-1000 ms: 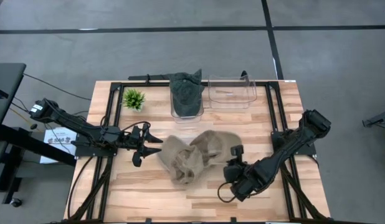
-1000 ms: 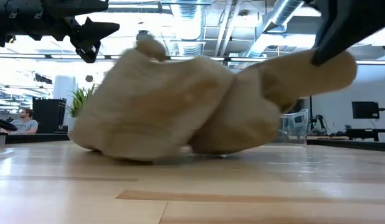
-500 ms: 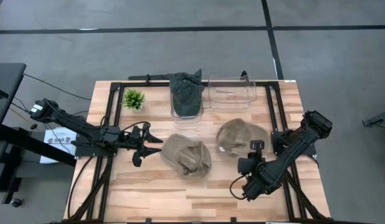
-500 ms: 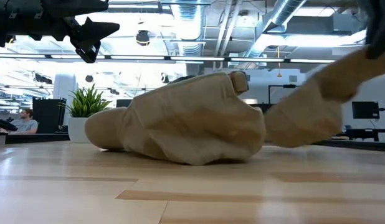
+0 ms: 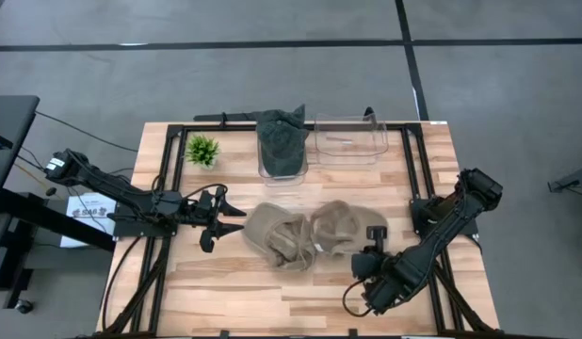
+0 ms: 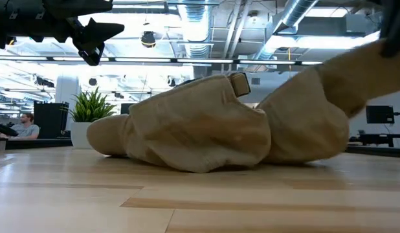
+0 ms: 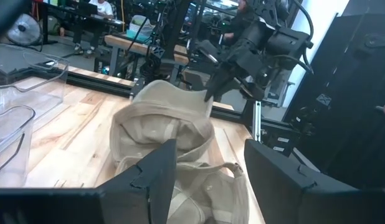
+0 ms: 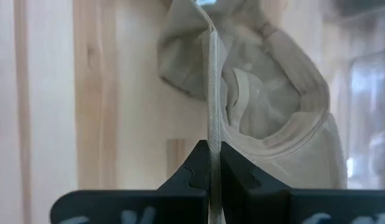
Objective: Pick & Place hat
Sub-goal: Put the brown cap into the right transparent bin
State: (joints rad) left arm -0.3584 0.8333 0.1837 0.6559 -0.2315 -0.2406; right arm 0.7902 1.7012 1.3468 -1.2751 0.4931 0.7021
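Observation:
Two tan hats lie mid-table. The left tan hat (image 5: 277,240) (image 6: 193,129) rests on the wood, touched by no gripper. The right tan hat (image 5: 336,226) (image 6: 310,123) leans against it, and my right gripper (image 5: 370,235) (image 8: 212,155) is shut on its brim. A dark green hat (image 5: 282,141) fills a clear bin at the far edge. My left gripper (image 5: 216,218) (image 7: 208,180) hovers open and level, left of the hats, nothing between its fingers. My right gripper pinches the right tan hat's brim (image 8: 212,118) between its two fingers, the brim standing edge-on between them. The fingers slant down from the table's right near side. The brim end (image 6: 355,71) is raised while the crown (image 6: 303,136) rests on the table against the other hat.
An empty clear bin (image 5: 350,139) stands beside the bin with the green hat at the far edge. A small potted plant (image 5: 202,149) sits far left. Bare wood lies along the near edge and at the right.
My right gripper, staying shut, pulled its tan hat off the other toward the table's right and far side, then swung back left, bringing the hat against the left one again. The left hat dropped flatter onto the table once uncovered.

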